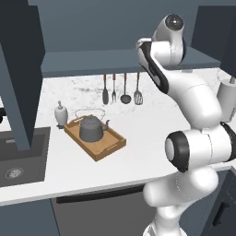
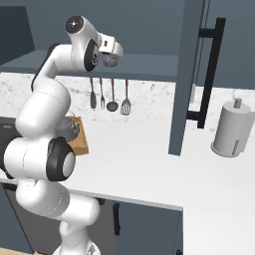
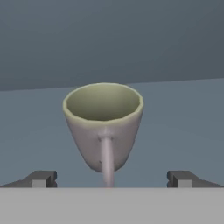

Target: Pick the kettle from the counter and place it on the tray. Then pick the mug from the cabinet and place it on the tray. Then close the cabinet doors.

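Presently: pincer spread wide, fingertips well apart, nothing clamped. Mug directly ahead, centred between the tips, upright on the cabinet shelf, handle facing the pincer. Kettle far below on the tray, on the white tabletop.

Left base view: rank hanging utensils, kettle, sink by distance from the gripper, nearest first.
The gripper is up at the cabinet shelf, facing the mug.
1. Hanging utensils, on the back wall just below.
2. Kettle, on the tray, lower left.
3. Sink, far left.
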Available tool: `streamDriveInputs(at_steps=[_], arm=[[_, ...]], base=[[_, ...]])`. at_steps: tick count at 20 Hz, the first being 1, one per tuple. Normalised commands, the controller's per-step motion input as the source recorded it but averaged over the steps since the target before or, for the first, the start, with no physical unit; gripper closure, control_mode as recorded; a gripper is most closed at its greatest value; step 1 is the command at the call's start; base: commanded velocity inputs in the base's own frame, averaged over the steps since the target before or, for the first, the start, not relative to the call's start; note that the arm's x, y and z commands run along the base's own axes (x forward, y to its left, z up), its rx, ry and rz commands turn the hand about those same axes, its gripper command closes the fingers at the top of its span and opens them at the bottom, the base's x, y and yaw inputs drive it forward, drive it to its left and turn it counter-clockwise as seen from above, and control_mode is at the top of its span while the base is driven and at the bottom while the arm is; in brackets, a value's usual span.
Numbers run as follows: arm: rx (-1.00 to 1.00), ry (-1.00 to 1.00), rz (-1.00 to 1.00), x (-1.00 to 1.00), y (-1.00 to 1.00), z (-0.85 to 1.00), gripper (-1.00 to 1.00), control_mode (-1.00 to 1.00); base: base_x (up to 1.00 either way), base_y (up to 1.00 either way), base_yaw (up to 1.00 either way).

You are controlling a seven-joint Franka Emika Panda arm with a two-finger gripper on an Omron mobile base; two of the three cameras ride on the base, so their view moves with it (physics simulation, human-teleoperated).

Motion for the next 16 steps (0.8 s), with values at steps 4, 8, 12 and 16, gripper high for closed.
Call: streamDriveInputs(at_steps=[4, 8, 12, 16], arm=[[0.00, 0.00, 0.00, 0.21, 0.00, 0.00, -1.00, -1.00], [0.00, 0.00, 0.00, 0.12, 0.00, 0.00, -1.00, -1.00], [0.00, 0.00, 0.00, 0.08, 0.00, 0.00, -1.00, -1.00], [0.00, 0.00, 0.00, 0.08, 0.00, 0.00, -1.00, -1.00]], base=[[0.00, 0.00, 0.00], [0.00, 0.00, 0.00], [0.00, 0.00, 0.00], [0.00, 0.00, 0.00]])
